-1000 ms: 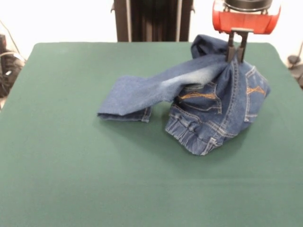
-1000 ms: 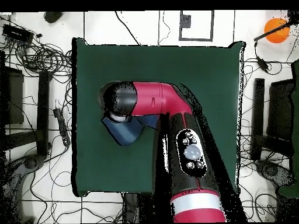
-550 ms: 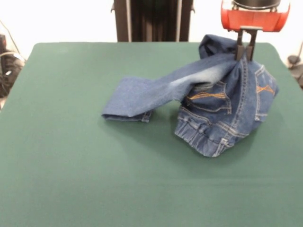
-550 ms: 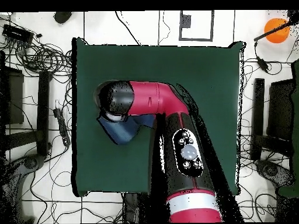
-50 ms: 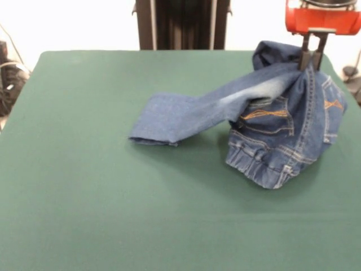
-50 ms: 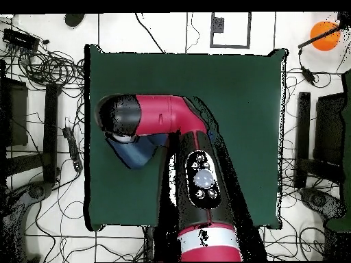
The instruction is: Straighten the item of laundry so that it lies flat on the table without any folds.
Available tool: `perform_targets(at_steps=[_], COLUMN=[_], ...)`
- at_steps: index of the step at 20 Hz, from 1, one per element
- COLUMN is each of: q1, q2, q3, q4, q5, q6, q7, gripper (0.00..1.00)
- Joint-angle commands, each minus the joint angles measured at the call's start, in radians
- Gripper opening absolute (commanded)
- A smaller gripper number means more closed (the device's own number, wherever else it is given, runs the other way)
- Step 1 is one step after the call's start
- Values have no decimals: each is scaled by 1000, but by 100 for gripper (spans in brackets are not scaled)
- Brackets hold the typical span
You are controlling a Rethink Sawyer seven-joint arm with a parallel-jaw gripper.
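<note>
**Operator:** Shifted since a second ago: gripper (image 5: 312,52) and jeans (image 5: 265,121) both sit further toward the right edge of the front view; the trailing leg has dragged along with them, its cuff still left of the middle of the table (image 5: 113,214); from overhead, the arm (image 6: 195,178) has swung toward the left edge.

**Second:** Entry for the claw?

**Operator:** I log it as clenched on denim; two dark fingers (image 5: 305,51) come down from the red wrist and pinch a raised fold at the top of the bundle; cloth hangs from that pinch on both sides.

**Second:** Entry for the laundry?

**Operator:** One pair of blue jeans, bunched; seat and waistband hang below the pinch, the lowest part resting on the green cloth near the right edge in the front view; orange stitching shows on two back pockets; one leg with a faded light patch slopes down to the left, its cuff flat on the table; not flat, folds present.

**Second:** Overhead?

**Operator:** I see only a blue wedge (image 6: 134,152) below the arm's black elbow, near the table's left edge; the gripper itself is hidden there.
</note>
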Motion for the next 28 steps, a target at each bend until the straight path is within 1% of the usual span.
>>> perform_targets(at_steps=[1, 6, 8, 13, 23, 24, 28], q1=[54, 74, 69, 62, 55, 50, 57], q2=[87, 102, 108, 129, 125, 122, 120], q3=[-13, -46, -43, -56, -77, -71, -85], q4=[-52, -74, -81, -101, -92, -81, -78], q5=[75, 79, 91, 93, 100, 112, 103], q6=[-3, -2, 27, 20, 9, 16, 7], q7=[285, 288, 279, 255, 208, 206, 211], gripper=[0, 0, 0, 0, 0, 0, 0])
